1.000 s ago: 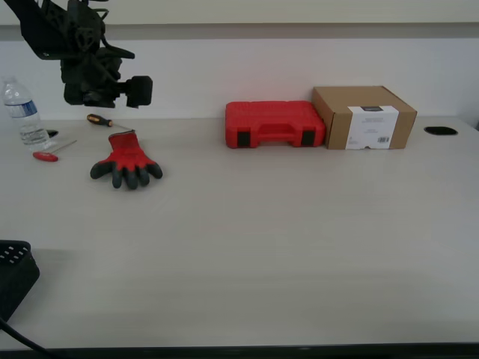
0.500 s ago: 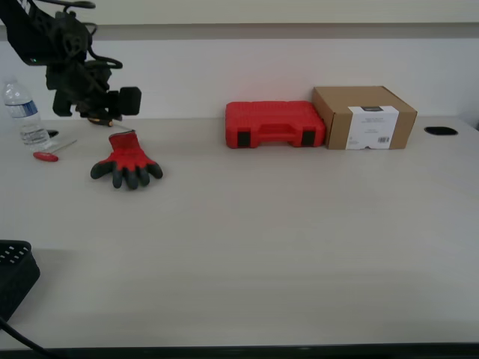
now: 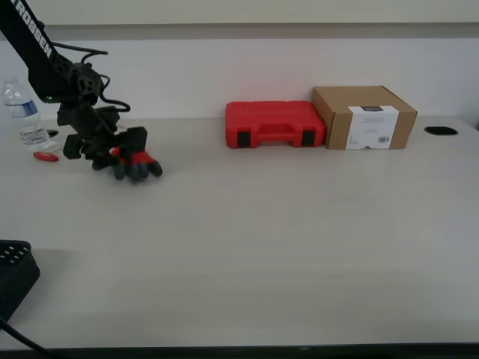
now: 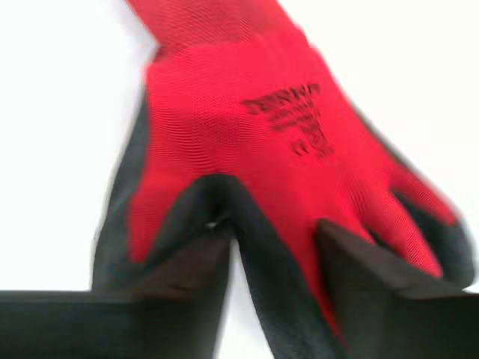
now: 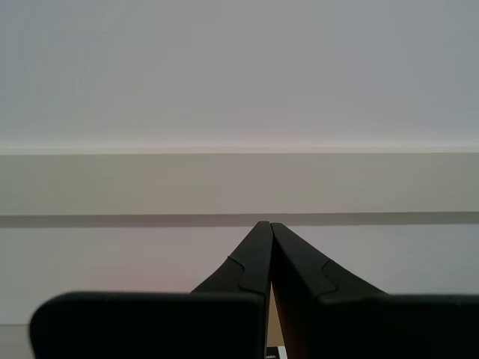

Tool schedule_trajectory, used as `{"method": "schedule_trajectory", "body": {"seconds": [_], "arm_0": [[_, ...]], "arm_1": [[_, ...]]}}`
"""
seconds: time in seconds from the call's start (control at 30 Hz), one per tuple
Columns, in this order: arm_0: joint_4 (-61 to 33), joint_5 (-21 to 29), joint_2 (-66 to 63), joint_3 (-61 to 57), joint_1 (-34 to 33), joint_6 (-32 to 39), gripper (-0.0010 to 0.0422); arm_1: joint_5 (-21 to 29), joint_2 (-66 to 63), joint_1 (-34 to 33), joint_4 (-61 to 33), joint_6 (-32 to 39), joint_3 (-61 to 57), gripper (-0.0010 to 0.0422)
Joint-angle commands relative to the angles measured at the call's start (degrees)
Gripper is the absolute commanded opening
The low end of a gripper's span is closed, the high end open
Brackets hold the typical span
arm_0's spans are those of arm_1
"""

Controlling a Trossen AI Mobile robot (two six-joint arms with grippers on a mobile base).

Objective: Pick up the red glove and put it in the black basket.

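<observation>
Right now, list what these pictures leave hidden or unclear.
- The red glove: in the exterior view my first gripper covers its cuff and back.
- The black basket: cut off by the exterior view's left edge.
- First wrist view: blurred, so the glove's print is unreadable.
- My second gripper: absent from the exterior view.

Workshop bench: red tool case [image 3: 275, 124], screwdriver [image 3: 45, 156], cardboard box [image 3: 364, 117].
</observation>
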Motion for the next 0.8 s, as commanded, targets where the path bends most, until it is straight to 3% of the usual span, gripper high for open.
{"method": "schedule_trajectory", "body": {"seconds": [0.03, 0.13, 0.23, 0.27, 0.3, 0.37, 0.53, 0.6, 0.8], "arm_0": [[0.17, 0.0, 0.02, 0.11, -0.02, 0.15, 0.0], [0.2, 0.0, 0.02, 0.11, -0.02, 0.15, 0.0], [0.2, 0.0, 0.02, 0.11, 0.0, 0.15, 0.0], [0.2, 0.0, 0.02, 0.11, -0.02, 0.15, 0.0], [0.2, 0.0, 0.02, 0.11, 0.0, 0.15, 0.0], [0.2, 0.0, 0.02, 0.11, -0.02, 0.15, 0.0], [0.2, 0.0, 0.02, 0.11, 0.0, 0.15, 0.0], [0.2, 0.0, 0.02, 0.11, -0.02, 0.15, 0.0], [0.2, 0.0, 0.02, 0.11, 0.0, 0.15, 0.0]], "arm_1": [[2.69, -0.02, -0.07, 0.07, -0.39, 1.27, 0.0067], [2.58, -0.02, -0.17, 0.28, -0.26, 0.96, 0.0073], [1.79, -0.02, -0.15, 0.33, -0.26, 0.68, 0.0153], [-1.25, -0.02, -0.17, 0.26, -0.28, 0.68, 0.0212], [-2.45, -0.02, -0.22, 0.09, -0.28, 0.68, 0.0231], [-2.49, -0.02, -0.28, -0.04, -0.26, 0.68, 0.0196], [-1.38, -0.02, -0.33, 0.07, -0.33, 0.68, -0.0009], [-0.74, -0.02, -0.37, -0.02, -0.35, 0.68, 0.0008], [-0.26, -0.02, -0.44, -0.55, -0.28, 0.68, 0.0005]]}}
